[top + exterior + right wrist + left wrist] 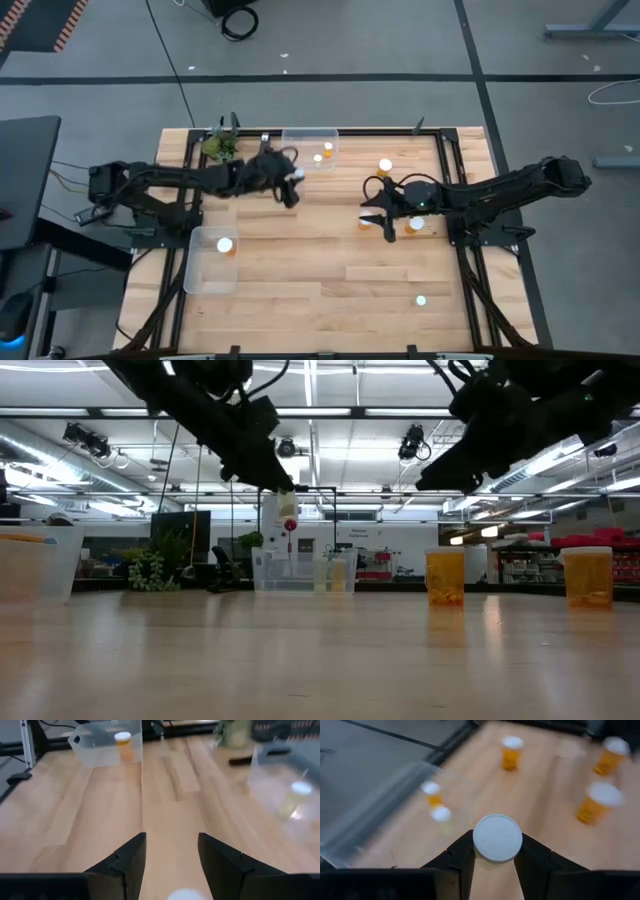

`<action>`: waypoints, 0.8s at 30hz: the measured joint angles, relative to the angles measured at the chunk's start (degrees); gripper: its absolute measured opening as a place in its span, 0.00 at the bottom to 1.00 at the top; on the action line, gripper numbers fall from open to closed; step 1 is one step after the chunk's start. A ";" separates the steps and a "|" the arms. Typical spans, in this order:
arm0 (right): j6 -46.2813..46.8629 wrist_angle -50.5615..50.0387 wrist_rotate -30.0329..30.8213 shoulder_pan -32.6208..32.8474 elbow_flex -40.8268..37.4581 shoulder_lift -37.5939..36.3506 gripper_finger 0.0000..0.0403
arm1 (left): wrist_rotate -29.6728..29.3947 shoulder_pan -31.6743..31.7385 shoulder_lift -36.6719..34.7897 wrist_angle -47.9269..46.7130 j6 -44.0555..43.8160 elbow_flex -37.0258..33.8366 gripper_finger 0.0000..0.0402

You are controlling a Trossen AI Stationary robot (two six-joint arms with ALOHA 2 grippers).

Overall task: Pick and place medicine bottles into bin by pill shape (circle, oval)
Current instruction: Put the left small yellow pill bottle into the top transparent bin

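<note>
My left gripper (pixel 291 186) is shut on a white-capped medicine bottle (pixel 497 838), high above the table near the far clear bin (pixel 310 148); it also shows in the low view (pixel 288 506). That bin holds two bottles (pixel 318 157). The near-left clear bin (pixel 212 260) holds one bottle (pixel 226 244). My right gripper (pixel 384 214) is open and empty above the table's right middle, between two standing bottles (pixel 365 222) (pixel 415 224). A white cap (pixel 187 895) shows between its fingers at the right wrist picture's edge. More bottles stand on the table farther off (pixel 385 165) and nearer (pixel 421 300). My left gripper pinches the bottle between its two fingers (pixel 462 857), just under the white cap (pixel 497 838), which faces the wrist. The fingers come from above, slanting down. The bottle hangs below the fingertips (pixel 288 506), lifted well clear of the table.
A small green plant (pixel 222 146) stands at the far left, beside the far bin. Black frame rails (pixel 455 180) run along the table's sides. Bare wood lies in the table's near middle (pixel 320 290).
</note>
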 joint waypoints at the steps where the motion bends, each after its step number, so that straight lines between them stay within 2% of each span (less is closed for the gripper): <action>1: 1.13 0.05 -0.02 0.68 -0.31 0.11 0.46 | 0.37 1.46 0.41 -0.03 0.82 0.56 0.32; 11: 2.91 3.92 3.12 8.27 -4.14 0.19 0.46 | 6.50 13.91 11.78 -1.17 3.11 9.80 0.32; 15: 2.27 3.92 2.26 8.61 -5.44 -0.86 0.46 | 9.45 17.50 16.66 -2.70 3.08 13.17 0.32; 24: 0.05 4.43 1.73 6.54 -11.23 -7.04 0.46 | 11.35 23.21 23.92 -5.14 2.84 17.12 0.33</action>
